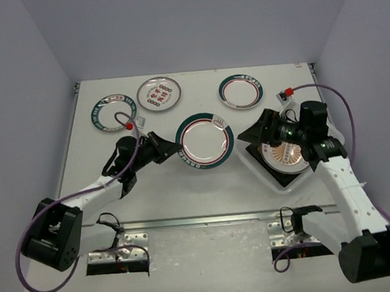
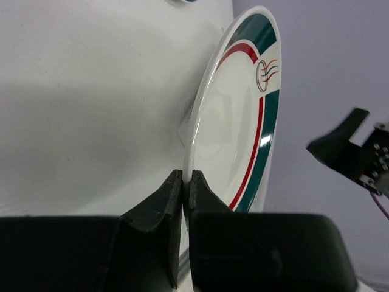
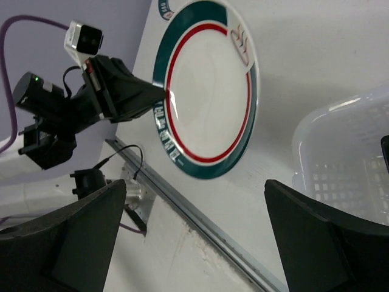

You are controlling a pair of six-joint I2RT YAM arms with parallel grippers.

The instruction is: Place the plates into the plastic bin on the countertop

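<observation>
My left gripper (image 1: 176,150) is shut on the near-left rim of a round white plate with a teal and red rim (image 1: 205,140) and holds it tilted off the countertop (image 1: 150,184). The left wrist view shows the fingers (image 2: 173,194) pinching the plate's edge (image 2: 243,121). My right gripper (image 1: 250,135) is wide open and empty, between that plate and the plastic bin (image 1: 278,185). The bin holds a dark square plate (image 1: 263,159) with a round orange-motif plate (image 1: 286,156) on top. The right wrist view shows the held plate (image 3: 206,85) and the bin's corner (image 3: 340,158).
Three round plates lie along the back of the countertop: a teal-rimmed one (image 1: 113,112), one with red motifs (image 1: 158,93), and a teal-red rimmed one (image 1: 240,91). The metal front edge (image 1: 208,219) runs near the arm bases. Walls close in the back and sides.
</observation>
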